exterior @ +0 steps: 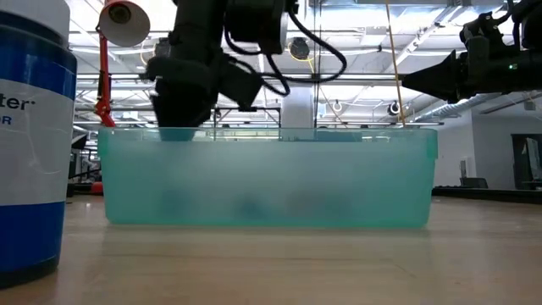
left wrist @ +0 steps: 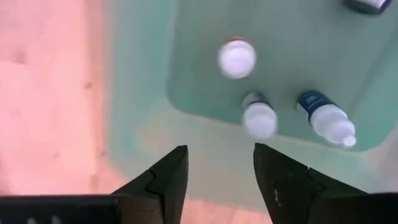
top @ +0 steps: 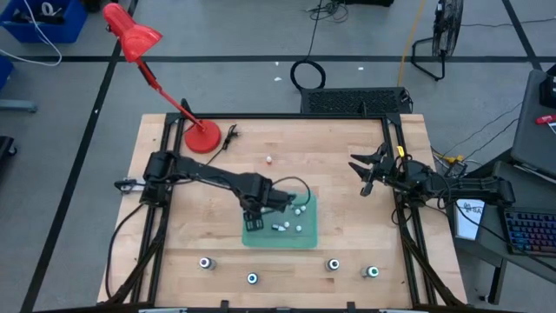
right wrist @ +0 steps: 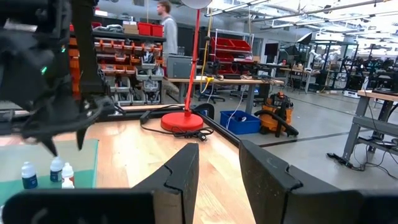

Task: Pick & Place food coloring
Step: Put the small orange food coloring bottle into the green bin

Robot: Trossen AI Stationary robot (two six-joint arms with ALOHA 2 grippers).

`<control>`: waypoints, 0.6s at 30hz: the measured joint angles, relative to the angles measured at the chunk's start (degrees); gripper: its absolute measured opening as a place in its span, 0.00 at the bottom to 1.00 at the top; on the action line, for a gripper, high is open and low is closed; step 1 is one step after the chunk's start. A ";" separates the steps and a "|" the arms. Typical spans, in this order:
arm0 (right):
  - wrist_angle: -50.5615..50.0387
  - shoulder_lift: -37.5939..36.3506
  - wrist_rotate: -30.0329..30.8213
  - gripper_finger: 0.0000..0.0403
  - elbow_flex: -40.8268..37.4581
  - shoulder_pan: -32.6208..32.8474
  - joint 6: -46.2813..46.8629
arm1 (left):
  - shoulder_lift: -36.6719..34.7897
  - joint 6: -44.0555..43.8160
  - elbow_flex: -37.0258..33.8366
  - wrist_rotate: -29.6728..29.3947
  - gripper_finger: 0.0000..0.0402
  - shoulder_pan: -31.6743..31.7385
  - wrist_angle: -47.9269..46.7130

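A green translucent tub [top: 261, 236] sits at the table's middle with several tiny whitish food coloring bottles [top: 300, 209] inside. In the left wrist view three bottles stand upright on the tub floor. Four round bottles with whitish, dark-centred tops [top: 206, 263] [top: 252, 278] [top: 334, 264] [top: 372, 272] stand near the table's near edge. One small white bottle [top: 269, 159] is alone toward the far side. My left gripper [left wrist: 219, 152] [top: 254, 217] is open, pointing down over the tub's left part. My right gripper [top: 365, 174] [right wrist: 217, 177] is open, raised at the right side.
A red desk lamp [top: 201, 136] stands at the far left of the table with a cable beside it. In the low view a big blue-and-white bottle [exterior: 30, 135] is close at the near edge. Bare wood lies left and right of the tub. A person [right wrist: 166, 28] walks in the room behind.
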 joint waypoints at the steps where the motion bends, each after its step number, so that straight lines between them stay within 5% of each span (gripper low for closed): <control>1: 0.00 0.00 -0.01 0.26 0.00 0.00 0.00 | -0.34 -0.02 0.66 -0.02 0.46 0.60 -0.56; 7: 0.00 0.13 -0.01 0.26 0.01 0.00 0.00 | -2.90 3.76 4.61 -3.43 0.46 3.09 -0.50; 12: 0.02 0.24 -0.01 0.26 0.00 0.00 0.00 | -4.22 10.73 7.56 -12.62 0.46 5.87 1.42; 18: 0.00 0.26 -0.01 0.26 0.00 0.00 0.00 | -3.81 19.31 8.49 -6.00 0.46 14.72 8.07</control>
